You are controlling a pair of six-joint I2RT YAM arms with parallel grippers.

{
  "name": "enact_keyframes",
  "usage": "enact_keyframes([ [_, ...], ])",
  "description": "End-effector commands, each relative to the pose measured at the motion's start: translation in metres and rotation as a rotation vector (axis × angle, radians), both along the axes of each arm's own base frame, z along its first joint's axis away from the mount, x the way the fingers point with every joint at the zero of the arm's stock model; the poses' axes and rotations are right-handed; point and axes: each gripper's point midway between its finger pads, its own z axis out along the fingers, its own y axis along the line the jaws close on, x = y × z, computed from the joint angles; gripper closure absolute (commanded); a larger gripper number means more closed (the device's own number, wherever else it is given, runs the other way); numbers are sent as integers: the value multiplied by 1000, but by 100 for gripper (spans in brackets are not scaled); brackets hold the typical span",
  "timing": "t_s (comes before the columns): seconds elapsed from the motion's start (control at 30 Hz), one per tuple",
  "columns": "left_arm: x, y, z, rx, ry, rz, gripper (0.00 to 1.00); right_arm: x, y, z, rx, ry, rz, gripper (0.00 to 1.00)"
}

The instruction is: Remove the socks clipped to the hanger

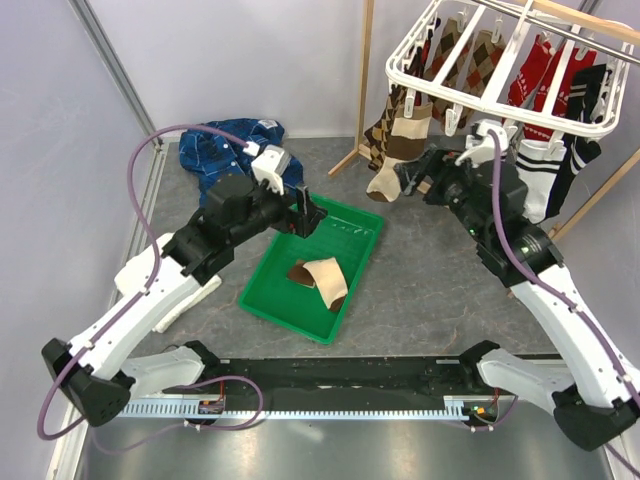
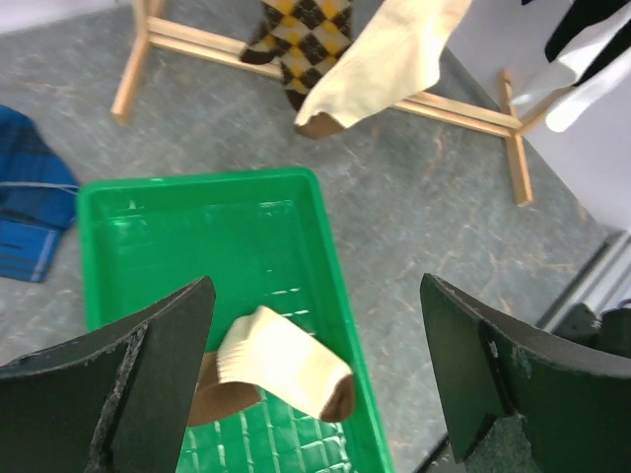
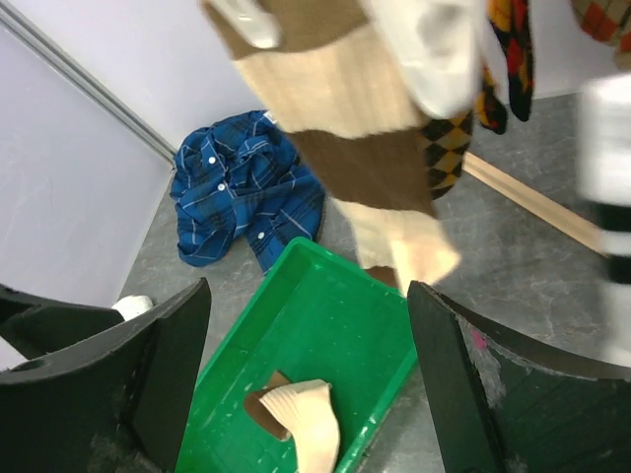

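The white hanger (image 1: 500, 55) hangs at the top right with several socks clipped under it: tan-and-brown (image 1: 403, 140), brown argyle (image 1: 382, 128), red (image 1: 535, 70), white with black stripes (image 1: 540, 175) and black (image 1: 590, 110). One loose tan-and-brown sock (image 1: 322, 276) lies in the green tray (image 1: 285, 300). My left gripper (image 1: 306, 215) hovers open over the tray's far end, holding nothing; the loose sock (image 2: 286, 372) shows below its fingers. My right gripper (image 1: 412, 180) stands open just beside the hanging tan-and-brown sock (image 3: 345, 118), not gripping it.
A crumpled blue plaid shirt (image 1: 235, 145) lies on the floor beyond the tray. The wooden stand's upright (image 1: 363, 70) and its foot bars (image 2: 463, 103) sit under the hanger. A wall with a metal rail (image 1: 120, 70) runs along the left.
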Motion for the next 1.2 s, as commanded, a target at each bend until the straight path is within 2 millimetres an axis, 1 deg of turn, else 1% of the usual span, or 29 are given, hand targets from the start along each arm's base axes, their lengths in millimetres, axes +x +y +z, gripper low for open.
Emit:
enact_keyframes([
  [0.0, 3, 20, -2, 18, -138, 57, 8, 12, 9, 28, 16, -47, -129, 12],
  [0.03, 3, 25, -6, 15, -148, 80, 8, 18, 12, 22, -12, -36, -167, 12],
  [0.07, -1, 28, 2, -14, -171, 85, 8, 21, 13, 24, -17, -40, -187, 12],
  [0.1, -4, 29, 1, -19, -169, 80, 8, 24, 14, 23, -24, -38, -204, 12],
  [0.13, -7, 29, 3, -26, -174, 76, 8, 31, 19, 17, -44, -27, -222, 12],
  [0.17, -7, 32, 5, -28, -181, 85, 8, 35, 14, 21, -45, -38, -274, 12],
  [0.2, -8, 35, 7, -32, -190, 97, 8, 39, 13, 20, -54, -37, -307, 12],
  [0.23, -7, 39, 9, -33, -196, 114, 8, 45, 18, 12, -78, -23, -324, 12],
  [0.27, -8, 40, 10, -37, -198, 116, 8, 48, 13, 15, -83, -26, -373, 12],
  [0.3, -9, 40, 10, -41, -199, 117, 8, 49, 15, 14, -84, -23, -386, 13],
  [0.33, -12, 38, 10, -51, -194, 104, 9, 53, 18, 11, -92, -16, -398, 13],
  [0.37, -12, 37, 10, -52, -191, 96, 9, 54, 14, 11, -97, -19, -439, 14],
  [0.47, -17, 34, 14, -66, -195, 72, 9, 62, 16, 5, -125, -11, -474, 17],
  [0.57, -18, 35, 15, -64, -203, 69, 9, 68, 16, 1, -147, -15, -502, 22],
  [0.63, -18, 35, 15, -60, -206, 67, 9, 70, 11, -1, -173, -19, -534, 25],
  [0.67, -18, 35, 15, -60, -208, 66, 9, 71, 10, -2, -182, -21, -546, 28],
  [0.7, -19, 36, 16, -61, -209, 66, 9, 71, 6, -3, -196, -24, -567, 36],
  [0.8, -19, 36, 16, -60, -212, 66, 10, 76, 5, -8, -215, -27, -589, 46],
  [0.87, -20, 37, 17, -60, -217, 65, 10, 76, 5, -9, -223, -27, -588, 51],
  [0.9, -20, 37, 17, -57, -216, 65, 10, 75, 5, -6, -223, -31, -584, 59],
  [0.97, -20, 37, 16, -56, -217, 63, 10, 74, 4, -6, -241, -36, -576, 71],
  [1.0, -20, 37, 15, -56, -214, 63, 11, 72, 3, -4, -247, -40, -574, 83],
  [1.03, -22, 35, 15, -60, -213, 49, 11, 70, 1, -3, -264, -44, -561, 98],
  [1.07, -23, 34, 15, -62, -210, 40, 11, 68, 2, -2, -266, -46, -540, 100],
  [1.13, -25, 31, 14, -61, -204, 22, 11, 63, 1, 4, -253, -65, -494, 100],
  [1.17, -26, 30, 14, -65, -203, 19, 11, 62, 6, 4, -260, -71, -445, 100],
])
